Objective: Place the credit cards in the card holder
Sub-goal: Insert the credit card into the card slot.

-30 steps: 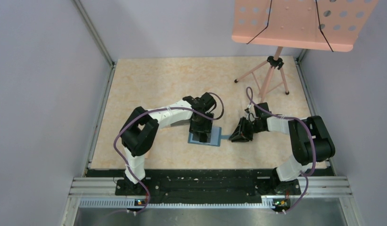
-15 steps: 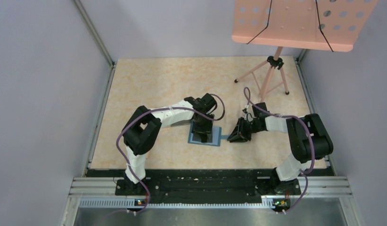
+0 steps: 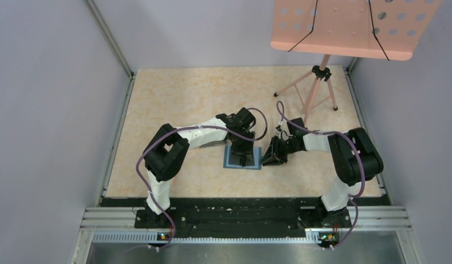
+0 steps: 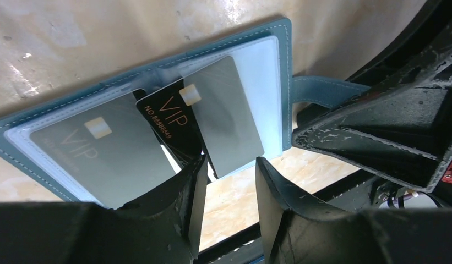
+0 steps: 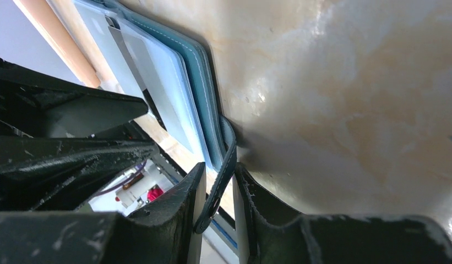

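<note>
Left gripper (image 4: 230, 165): lower centre of its wrist view, jaws parted, nothing seen between them.
Black card (image 4: 168, 124): slanted at the fold, lower end hidden behind a finger.
Card holder (image 4: 256, 60): open flat on the surface (image 3: 185, 99), frame centre; two sleeved cards (image 4: 102, 154) inside.
Right gripper (image 5: 218, 170): closed on the strap (image 5: 226, 159).
Music stand (image 3: 317, 88): upper right.

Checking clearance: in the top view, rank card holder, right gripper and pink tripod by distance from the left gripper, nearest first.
1. card holder, directly under the left gripper.
2. right gripper, just to its right.
3. pink tripod, far back right.
</note>
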